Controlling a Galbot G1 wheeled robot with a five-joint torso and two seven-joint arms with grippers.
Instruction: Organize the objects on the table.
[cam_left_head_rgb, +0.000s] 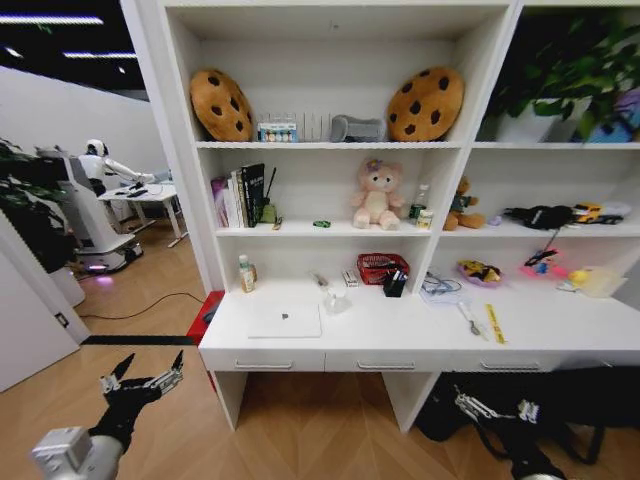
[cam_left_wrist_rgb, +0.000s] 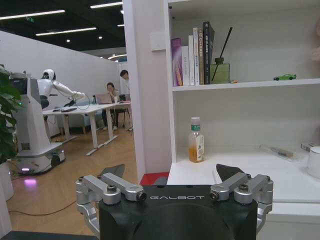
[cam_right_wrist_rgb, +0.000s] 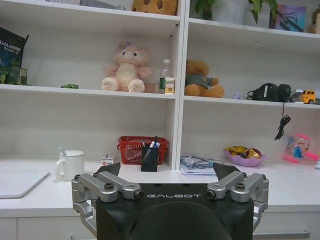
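The white table (cam_left_head_rgb: 400, 332) with three drawers stands ahead of me under a shelf unit. A silver laptop (cam_left_head_rgb: 285, 320) (cam_right_wrist_rgb: 20, 182) lies shut at its left. Behind it stands a bottle (cam_left_head_rgb: 244, 273) (cam_left_wrist_rgb: 196, 140) of amber liquid. Pens sit in a black holder (cam_left_head_rgb: 395, 284) (cam_right_wrist_rgb: 149, 156). A tiny green toy car (cam_left_head_rgb: 321, 224) (cam_left_wrist_rgb: 285, 77) (cam_right_wrist_rgb: 70, 86) rests on the shelf above. My left gripper (cam_left_head_rgb: 143, 378) (cam_left_wrist_rgb: 172, 172) is open, at the left, higher than the table top. My right gripper (cam_left_head_rgb: 497, 408) (cam_right_wrist_rgb: 167, 170) is open, in front of the table and higher than its top.
A white mug (cam_left_head_rgb: 335, 300) (cam_right_wrist_rgb: 70, 164), a red basket (cam_left_head_rgb: 382, 267), a yellow strip (cam_left_head_rgb: 494, 323) and a purple bowl (cam_left_head_rgb: 478, 271) also lie on the table. Black bags (cam_left_head_rgb: 560, 400) fill the space under its right side. Another robot (cam_left_head_rgb: 90, 200) stands far left.
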